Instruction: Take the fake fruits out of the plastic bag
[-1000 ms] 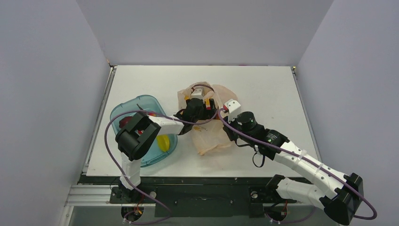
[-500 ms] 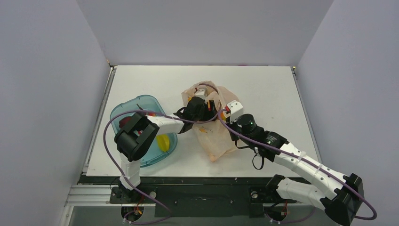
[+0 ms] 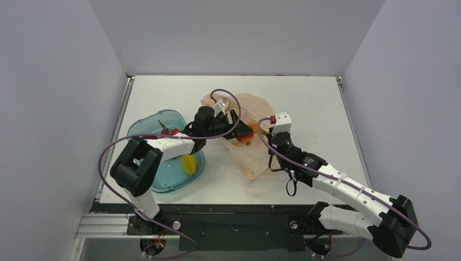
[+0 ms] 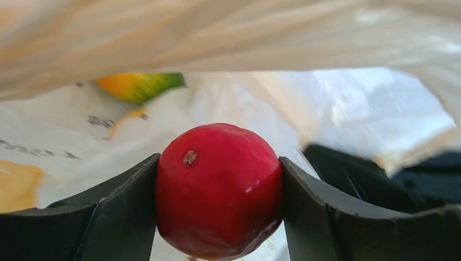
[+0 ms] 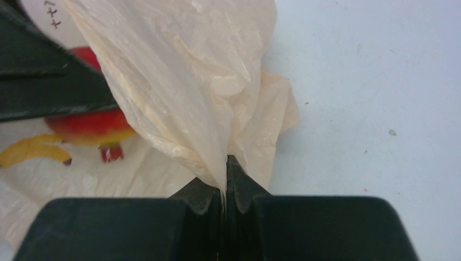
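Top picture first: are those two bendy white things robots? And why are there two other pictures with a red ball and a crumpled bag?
Yes, they are two robot arms bolted to a table, seen from a camera above. The other two pictures come from small cameras on each arm's wrist. The left gripper is inside the plastic bag, squeezing a red fake fruit. The right gripper pinches the bag's edge. A green-orange fruit lies deeper in the bag. A yellow fruit sits in the teal tray.

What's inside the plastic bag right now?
A round red fruit, clamped between the left fingers, and a green-orange mango deeper in. The bag's folds hide anything else.
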`<state>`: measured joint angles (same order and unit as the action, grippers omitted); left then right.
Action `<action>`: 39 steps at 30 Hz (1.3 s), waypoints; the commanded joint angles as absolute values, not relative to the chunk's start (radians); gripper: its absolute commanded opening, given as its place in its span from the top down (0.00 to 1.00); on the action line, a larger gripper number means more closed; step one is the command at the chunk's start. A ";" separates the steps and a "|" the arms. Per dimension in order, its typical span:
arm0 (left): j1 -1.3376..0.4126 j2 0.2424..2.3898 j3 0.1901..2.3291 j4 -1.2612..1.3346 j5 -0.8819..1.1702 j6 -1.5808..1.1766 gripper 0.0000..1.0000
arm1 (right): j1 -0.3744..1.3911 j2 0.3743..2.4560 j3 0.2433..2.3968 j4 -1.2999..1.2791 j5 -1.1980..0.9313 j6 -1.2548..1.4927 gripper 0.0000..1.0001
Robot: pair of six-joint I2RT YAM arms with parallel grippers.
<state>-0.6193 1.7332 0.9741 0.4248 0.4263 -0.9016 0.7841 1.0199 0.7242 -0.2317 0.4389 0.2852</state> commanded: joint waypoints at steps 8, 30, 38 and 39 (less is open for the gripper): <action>-0.664 1.654 0.822 0.917 0.845 -1.245 1.00 | 0.769 1.194 0.824 -0.122 0.669 0.378 1.00; -0.749 1.050 0.907 -0.410 0.362 -0.455 1.00 | 0.636 1.178 0.884 -0.180 0.796 0.364 1.00; -0.647 0.788 0.843 -0.705 -0.289 -0.520 1.00 | 0.611 1.082 0.814 -0.195 0.758 0.375 1.00; -0.630 0.783 0.836 -0.721 -0.309 -0.539 1.00 | 0.611 1.077 0.816 -0.195 0.747 0.372 1.00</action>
<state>-0.6704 0.8238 0.8654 -0.5304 0.0391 -0.5098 0.6205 1.1202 0.8181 -0.2001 0.7521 0.3717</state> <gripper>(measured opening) 0.663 0.002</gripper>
